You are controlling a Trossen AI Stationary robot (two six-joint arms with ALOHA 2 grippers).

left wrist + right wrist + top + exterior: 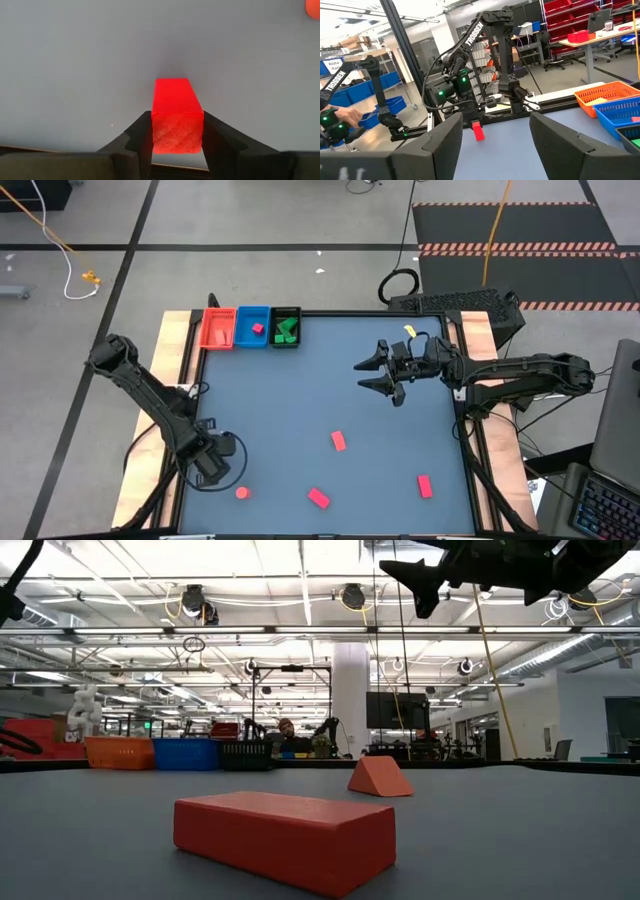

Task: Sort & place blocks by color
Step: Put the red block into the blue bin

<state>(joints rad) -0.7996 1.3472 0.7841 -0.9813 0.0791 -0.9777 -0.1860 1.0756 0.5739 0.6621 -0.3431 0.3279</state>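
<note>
The left gripper has its two dark fingers pressed against the side faces of a red block, pinching it between them; the block's end grain faces the wrist camera and its length runs out over the grey table. From above, this gripper sits near the table's front left corner, and the block in it is hidden there by the arm. Just beside it lies a small round salmon block, which also shows at the edge of the left wrist view.

The right gripper hangs above the table's right half, well apart from the left one, with its jaws spread and nothing between them. In the low view it hangs high over the surface.

Three more pink-red blocks lie loose on the table: one near the middle, one at the front edge, one toward the front right.

At the table's back left corner stand three trays side by side: a red tray with a salmon piece, a blue tray with a pink block, and a black tray with green blocks.
</note>
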